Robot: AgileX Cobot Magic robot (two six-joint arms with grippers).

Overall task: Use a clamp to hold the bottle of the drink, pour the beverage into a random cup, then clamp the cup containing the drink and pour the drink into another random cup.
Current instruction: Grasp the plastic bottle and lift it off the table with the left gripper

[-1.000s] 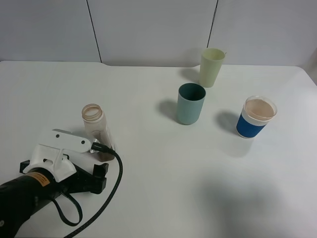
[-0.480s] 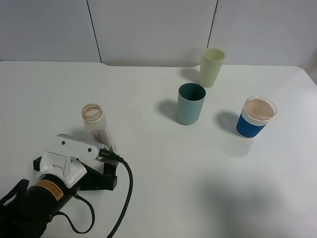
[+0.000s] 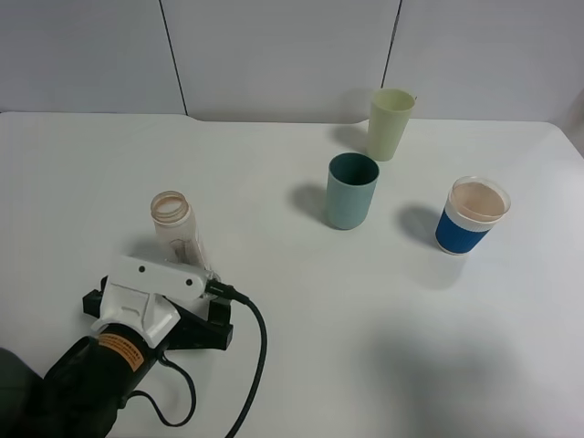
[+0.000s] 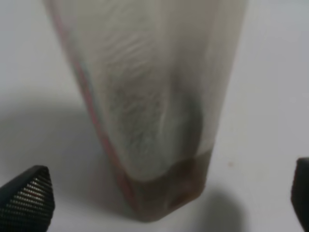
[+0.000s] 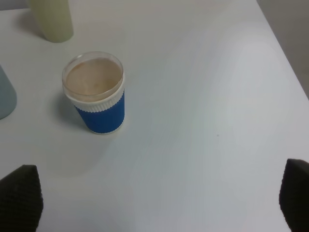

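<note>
The clear square-sided bottle (image 3: 175,228) stands upright on the left of the white table (image 3: 301,301), neck open. In the left wrist view the bottle (image 4: 154,92) fills the frame, with a little dark brown beverage (image 4: 179,184) in its base. My left gripper (image 3: 169,285) is open right in front of the bottle; its black fingertips (image 4: 28,195) stand to either side of the base (image 4: 161,203), apart from it. The teal cup (image 3: 351,191) stands mid-table. My right gripper (image 5: 157,203) is open and empty, out of the high view.
A pale yellow-green tumbler (image 3: 391,123) stands behind the teal cup. A blue-banded white cup (image 3: 474,216) stands at the right and shows in the right wrist view (image 5: 95,93). The table's right edge (image 5: 285,43) is near it.
My left arm has moved right and toward the bottle, bringing the open fingers around its base. The bottle and cups have not moved.
</note>
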